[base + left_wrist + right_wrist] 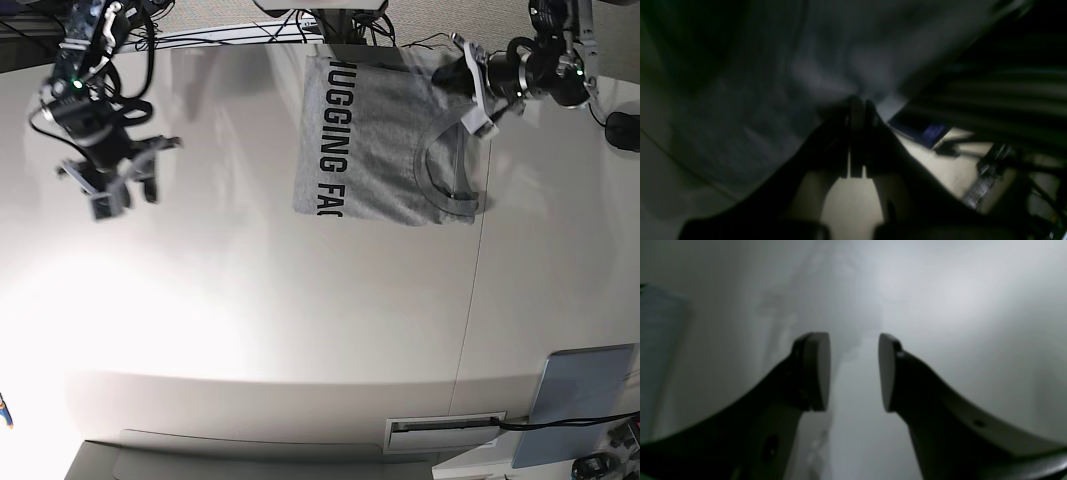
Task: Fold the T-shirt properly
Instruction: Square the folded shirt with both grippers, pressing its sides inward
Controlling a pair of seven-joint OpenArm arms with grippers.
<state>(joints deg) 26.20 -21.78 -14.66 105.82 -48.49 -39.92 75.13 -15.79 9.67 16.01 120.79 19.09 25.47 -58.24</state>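
Left end effector (470,95) pinching T-shirt (385,140) | right end effector (125,185) hovering agape

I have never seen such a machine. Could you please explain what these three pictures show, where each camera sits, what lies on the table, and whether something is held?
This is a robot with two arms over a white table. The base picture looks down on everything; the other two come from cameras mounted on each wrist, looking along the fingers. A grey T-shirt with black letters lies partly folded on the table. The left gripper, at the right of the base picture, is shut on the T-shirt near its collar; its own dark camera view shows the fingers pinching cloth. The right gripper is open, holds nothing, and hangs above bare table far from the shirt.
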